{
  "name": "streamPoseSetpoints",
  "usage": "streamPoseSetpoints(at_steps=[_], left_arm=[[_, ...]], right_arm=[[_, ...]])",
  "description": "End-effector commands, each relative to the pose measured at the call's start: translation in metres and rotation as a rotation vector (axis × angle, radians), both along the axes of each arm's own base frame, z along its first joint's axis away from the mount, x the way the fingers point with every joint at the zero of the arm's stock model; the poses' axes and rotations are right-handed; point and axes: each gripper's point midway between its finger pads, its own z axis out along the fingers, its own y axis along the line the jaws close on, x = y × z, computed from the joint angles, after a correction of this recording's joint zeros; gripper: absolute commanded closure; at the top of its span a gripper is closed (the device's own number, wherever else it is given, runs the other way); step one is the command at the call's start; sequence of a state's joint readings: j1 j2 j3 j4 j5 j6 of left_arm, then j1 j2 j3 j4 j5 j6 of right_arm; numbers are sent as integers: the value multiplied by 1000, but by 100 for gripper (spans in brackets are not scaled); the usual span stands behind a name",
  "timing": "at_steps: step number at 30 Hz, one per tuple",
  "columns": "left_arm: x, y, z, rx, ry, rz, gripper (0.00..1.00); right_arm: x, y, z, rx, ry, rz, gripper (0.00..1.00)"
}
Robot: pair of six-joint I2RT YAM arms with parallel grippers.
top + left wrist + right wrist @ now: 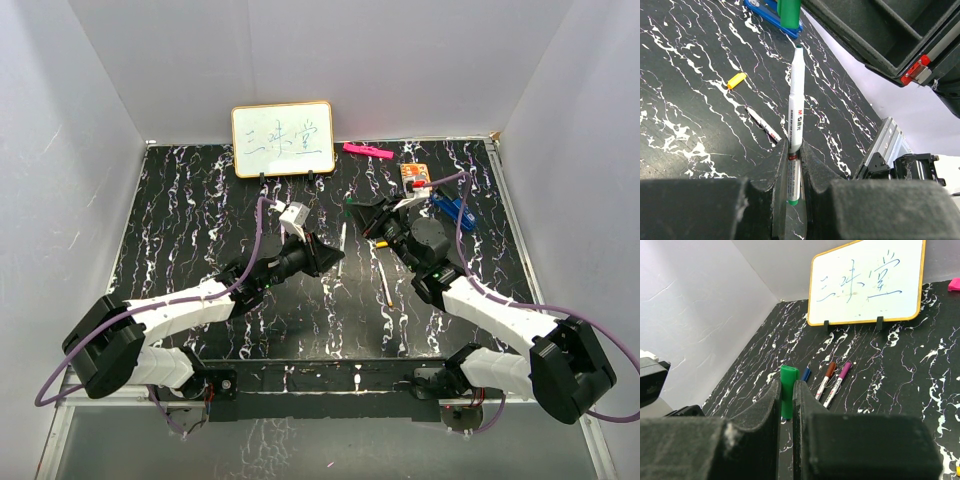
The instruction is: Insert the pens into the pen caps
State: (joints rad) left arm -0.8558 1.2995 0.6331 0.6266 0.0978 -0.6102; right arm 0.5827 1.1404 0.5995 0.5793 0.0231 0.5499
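Note:
My left gripper (794,147) is shut on a white-barrelled pen (796,100) with a green end, held above the table. The pen's tip points up at a green cap (788,12) and stops just short of it. My right gripper (786,385) is shut on that green cap (788,390). In the top view the two grippers, left (335,255) and right (358,212), meet at the table's middle. A yellow-orange cap (736,80) and an uncapped pen (764,124) lie on the table. Pens with brown (825,380) and purple (838,376) caps lie side by side, with a blue cap (806,374) beside them.
A whiteboard (283,140) stands at the back centre. A pink highlighter (366,150) and a small orange box (416,174) lie at the back right. A blue clip-like object (450,207) lies by the right arm. White walls surround the black marbled table (180,230).

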Motion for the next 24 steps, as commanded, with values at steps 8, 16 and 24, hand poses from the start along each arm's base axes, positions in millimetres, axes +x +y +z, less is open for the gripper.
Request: streamPoseSetpoints(at_steps=[8,16,24], left_arm=[[6,1,10,-16,-30,10,100],[8,5,10,-18,-31,31,100],[10,11,13,-24,-38,53,100]], right_arm=[[-6,9,29,55,-60,38,100],[-10,13,27,54,-52,52,100],[-12,12,25,47,-50,48,100]])
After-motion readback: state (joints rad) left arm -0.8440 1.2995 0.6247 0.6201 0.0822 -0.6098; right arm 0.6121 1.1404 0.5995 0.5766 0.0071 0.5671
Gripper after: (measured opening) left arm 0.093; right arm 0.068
